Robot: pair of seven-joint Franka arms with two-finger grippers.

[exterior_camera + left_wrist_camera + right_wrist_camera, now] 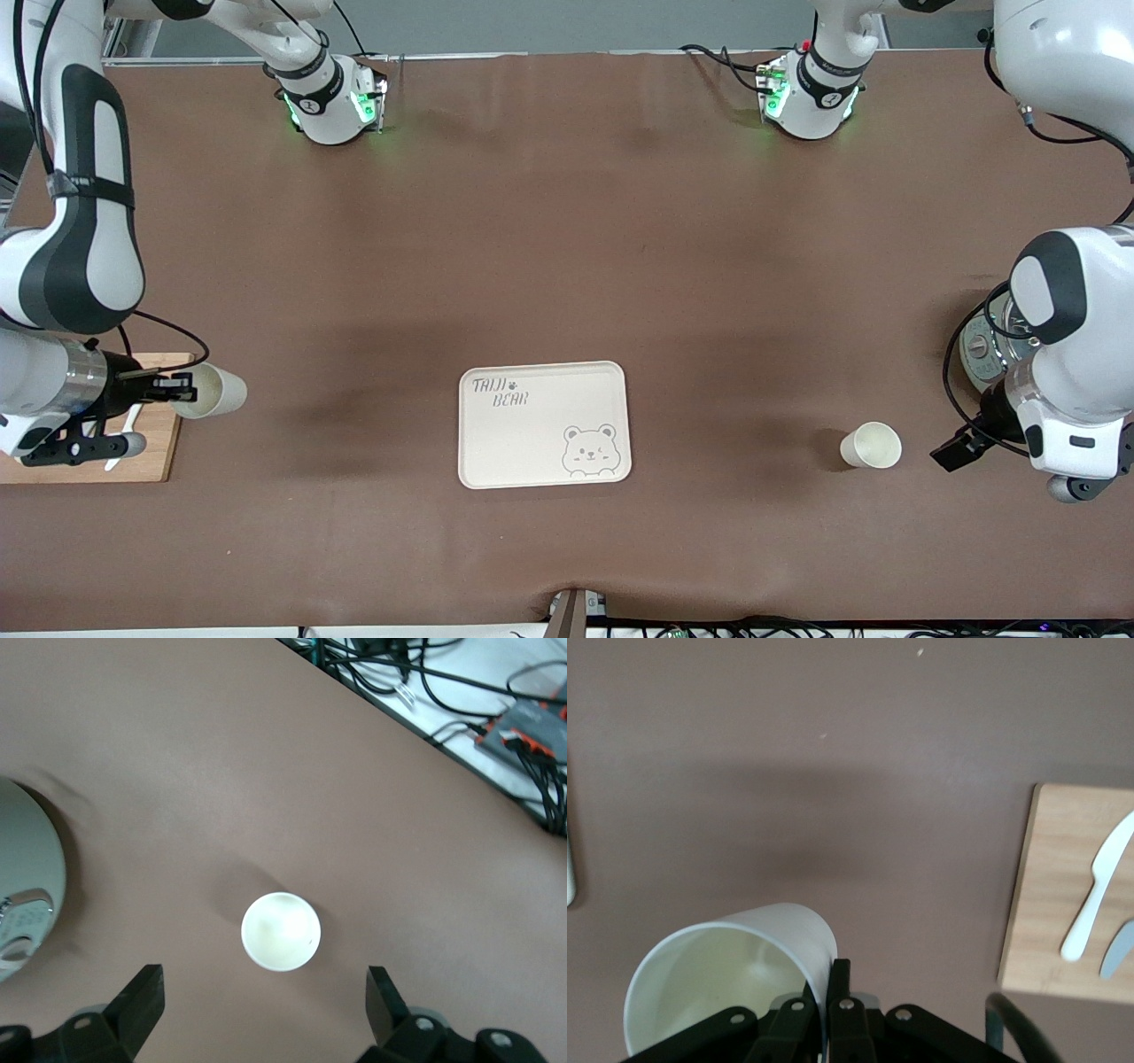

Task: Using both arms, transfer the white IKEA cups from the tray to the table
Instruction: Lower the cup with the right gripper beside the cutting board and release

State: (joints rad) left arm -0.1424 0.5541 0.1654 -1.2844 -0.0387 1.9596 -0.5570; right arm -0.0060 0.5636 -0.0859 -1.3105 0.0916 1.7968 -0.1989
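Two cups had left the tray (542, 424), which lay bare mid-counter (567, 221); one cup (871, 445) stood toward the left arm's end beneath the wide-open left pincer (266, 1005); the right pincer (182, 387) pinched the other cup's (213, 391) rim beside the cutting board (133, 443). Lowering and releasing seemingly remained; whether that cup touched cloth stayed unclear.

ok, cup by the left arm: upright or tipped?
Upright. The cup stands on the table, round rim up, apart from the open left gripper.
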